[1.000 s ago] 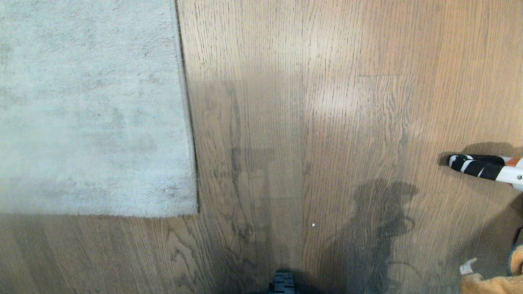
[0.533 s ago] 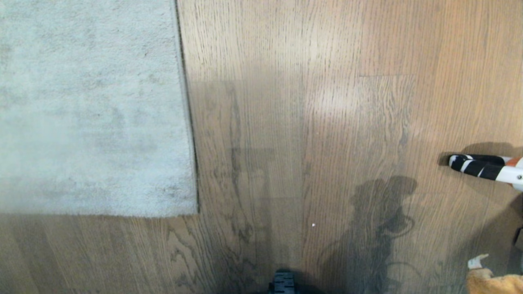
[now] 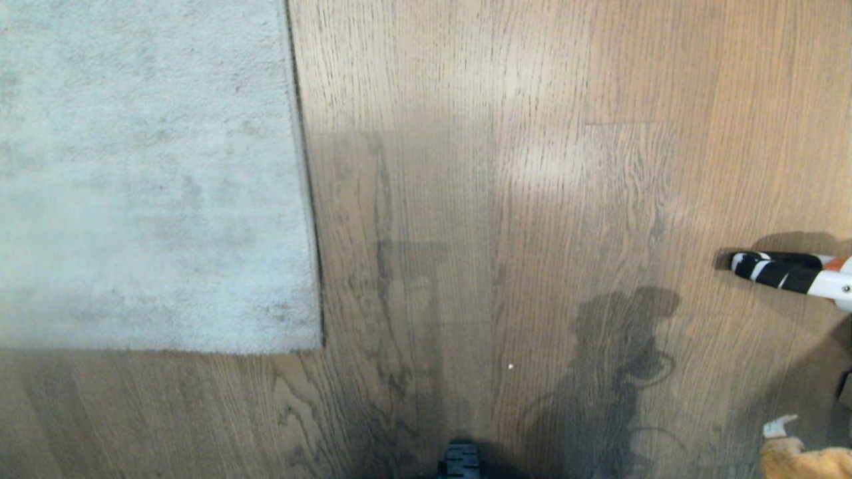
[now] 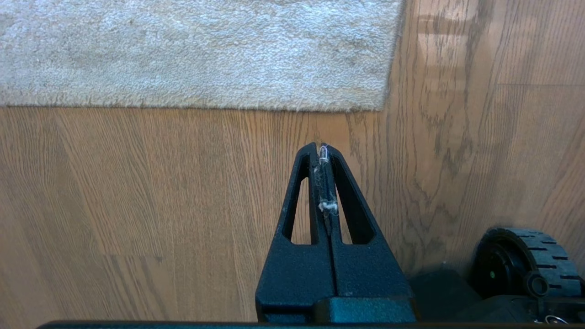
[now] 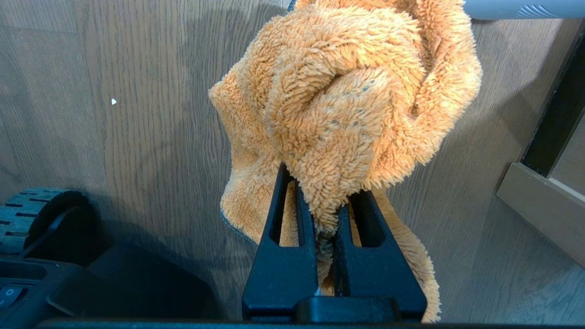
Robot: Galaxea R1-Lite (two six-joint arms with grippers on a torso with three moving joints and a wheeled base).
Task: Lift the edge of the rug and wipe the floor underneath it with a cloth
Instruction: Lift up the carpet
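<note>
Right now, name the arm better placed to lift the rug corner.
Left. Its end effector is shut and empty, just short of the rug edge near its corner. The right end effector is shut on the cloth.

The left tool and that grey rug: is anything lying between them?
No. In the left wrist view only bare floor separates the shut left tool from the rug edge.

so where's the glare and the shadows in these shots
Head view: a pale glare patch on the floor, and a dark machine-shaped shadow nearer the camera. Right wrist view: shadow darkens the planks behind the cloth. Left wrist view: evenly lit, with faint reflections beside the rug edge.
</note>
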